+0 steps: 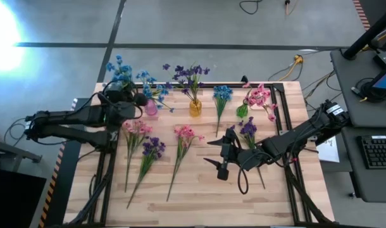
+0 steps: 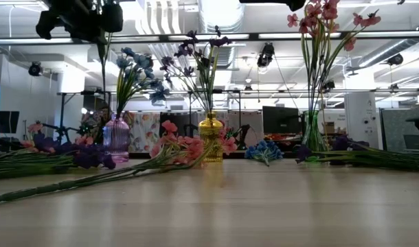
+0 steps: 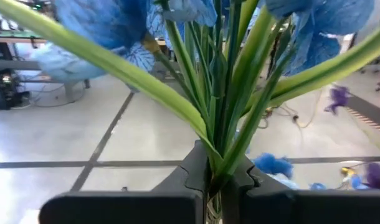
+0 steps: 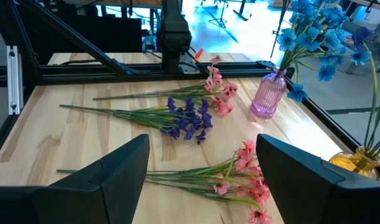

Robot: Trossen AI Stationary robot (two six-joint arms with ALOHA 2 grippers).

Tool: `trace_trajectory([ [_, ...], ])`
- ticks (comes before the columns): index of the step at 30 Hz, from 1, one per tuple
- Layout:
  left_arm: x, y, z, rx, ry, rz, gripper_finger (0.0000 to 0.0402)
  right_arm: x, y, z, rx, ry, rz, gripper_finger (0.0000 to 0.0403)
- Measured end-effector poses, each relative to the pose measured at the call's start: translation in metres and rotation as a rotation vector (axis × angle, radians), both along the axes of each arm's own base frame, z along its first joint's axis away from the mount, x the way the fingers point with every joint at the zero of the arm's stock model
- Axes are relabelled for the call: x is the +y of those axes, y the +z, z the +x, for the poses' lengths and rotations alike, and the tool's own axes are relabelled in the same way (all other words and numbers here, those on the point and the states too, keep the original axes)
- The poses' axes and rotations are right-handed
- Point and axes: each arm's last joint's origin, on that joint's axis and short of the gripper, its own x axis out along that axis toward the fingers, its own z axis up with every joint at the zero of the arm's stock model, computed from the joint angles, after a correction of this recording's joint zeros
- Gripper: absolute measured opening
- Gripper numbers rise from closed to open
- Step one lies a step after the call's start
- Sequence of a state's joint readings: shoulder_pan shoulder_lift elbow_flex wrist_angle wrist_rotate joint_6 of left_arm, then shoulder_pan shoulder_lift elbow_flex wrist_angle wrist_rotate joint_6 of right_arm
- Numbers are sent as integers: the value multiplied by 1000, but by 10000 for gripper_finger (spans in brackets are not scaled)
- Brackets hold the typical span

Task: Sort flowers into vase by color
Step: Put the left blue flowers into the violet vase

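A light wooden table (image 1: pixel 199 196) of butcher-block planks carries three small vases in a row along its far side: a pink vase (image 1: pixel 151 107) holding blue flowers (image 1: pixel 152 85), a yellow vase (image 1: pixel 195 107) holding purple flowers (image 1: pixel 188 75), and a green vase (image 1: pixel 242 111) holding pink flowers (image 1: pixel 259 96). Lying flat on the boards are a pink sprig (image 1: pixel 135 130) and a purple sprig (image 1: pixel 152 149) side by side toward the left, another pink sprig (image 1: pixel 185 134) near the middle, a blue sprig (image 1: pixel 222 94) between the yellow and green vases, and a purple sprig (image 1: pixel 248 130) toward the right.
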State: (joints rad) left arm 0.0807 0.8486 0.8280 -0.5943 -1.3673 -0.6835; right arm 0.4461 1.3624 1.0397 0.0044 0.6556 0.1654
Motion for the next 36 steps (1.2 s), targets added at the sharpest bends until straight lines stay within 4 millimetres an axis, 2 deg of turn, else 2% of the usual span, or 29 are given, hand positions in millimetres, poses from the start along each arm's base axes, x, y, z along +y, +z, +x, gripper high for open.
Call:
trace_trajectory([
  [3,7,2,-1,33,-4,-21,0,0,0,0,0,0,0,288],
  [7,16,10,4,66,-100,-73,0,0,0,0,-2,-2,1,290],
  [12,27,18,3,89,-115,-64,0,0,1,1,-15,-3,7,286],
  [16,35,18,4,96,-204,-92,0,0,2,1,-27,-4,12,286],
  [19,40,16,3,124,-190,-96,0,0,2,1,-27,-4,12,286],
  [36,46,20,4,54,-204,-79,0,0,-1,1,-19,-5,14,288],
])
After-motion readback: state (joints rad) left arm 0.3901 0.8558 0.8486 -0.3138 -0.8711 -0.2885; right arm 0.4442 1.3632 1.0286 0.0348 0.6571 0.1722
